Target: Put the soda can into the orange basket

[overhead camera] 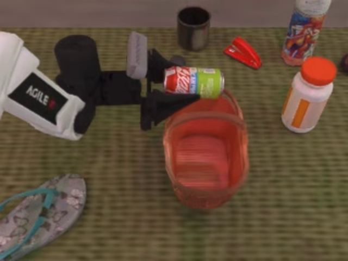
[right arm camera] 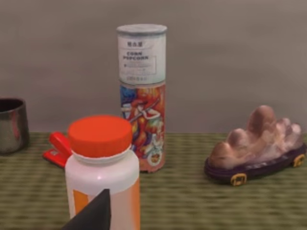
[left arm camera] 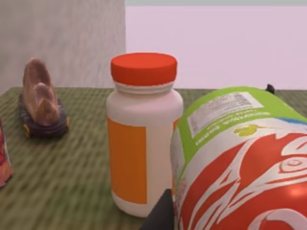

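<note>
The soda can (overhead camera: 194, 82), red at one end and lime green at the other, lies on its side in the air, and my left gripper (overhead camera: 182, 80) is shut on its red half. It hangs over the far rim of the orange basket (overhead camera: 239, 157), an oval smooth basket with a hoop handle that stands at mid-table. In the left wrist view the soda can (left arm camera: 240, 163) fills the near corner beside one dark fingertip (left arm camera: 163, 216). My right arm is out of the top view; its wrist camera faces the right-hand objects.
A white bottle with an orange cap (overhead camera: 305, 95) stands right of the basket, and a tall colourful can (overhead camera: 304, 30) behind it. A dark cup (overhead camera: 193, 27) and a red stapler (overhead camera: 243, 53) sit at the back. A flip-flop (overhead camera: 38, 212) lies front left. A toy car (right arm camera: 256, 143) is far right.
</note>
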`<move>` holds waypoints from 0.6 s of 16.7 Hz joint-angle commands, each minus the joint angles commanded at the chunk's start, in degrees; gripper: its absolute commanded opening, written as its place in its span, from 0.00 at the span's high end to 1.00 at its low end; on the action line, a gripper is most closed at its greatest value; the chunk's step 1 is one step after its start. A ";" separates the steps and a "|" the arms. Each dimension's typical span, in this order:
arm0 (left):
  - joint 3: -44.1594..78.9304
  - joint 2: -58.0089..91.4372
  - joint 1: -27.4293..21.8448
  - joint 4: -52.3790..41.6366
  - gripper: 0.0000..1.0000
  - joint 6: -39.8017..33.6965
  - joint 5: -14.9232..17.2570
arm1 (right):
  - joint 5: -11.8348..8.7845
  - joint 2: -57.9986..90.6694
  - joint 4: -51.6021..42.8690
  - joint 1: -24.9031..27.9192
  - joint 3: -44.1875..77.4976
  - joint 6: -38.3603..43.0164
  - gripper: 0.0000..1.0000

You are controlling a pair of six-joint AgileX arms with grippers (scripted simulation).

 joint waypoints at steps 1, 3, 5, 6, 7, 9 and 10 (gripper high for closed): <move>0.00 0.00 0.00 0.00 0.70 0.00 0.00 | 0.00 0.00 0.00 0.00 0.00 0.00 0.00; 0.00 0.00 0.00 0.00 0.55 0.00 0.00 | 0.00 0.00 0.00 0.00 0.00 0.00 0.00; 0.00 0.00 0.00 0.00 0.40 0.00 0.00 | 0.00 0.00 0.00 0.00 0.00 0.00 0.00; 0.00 0.00 0.00 0.00 0.32 0.00 0.00 | 0.00 0.00 0.00 0.00 0.00 0.00 0.00; 0.00 0.00 0.00 0.00 0.25 0.00 0.00 | 0.00 0.00 0.00 0.00 0.00 0.00 0.00; 0.00 0.00 0.00 0.00 0.10 0.00 0.00 | 0.00 0.00 0.00 0.00 0.00 0.00 0.00; 0.00 0.00 0.00 0.00 0.02 0.00 0.00 | 0.00 0.00 0.00 0.00 0.00 0.00 0.00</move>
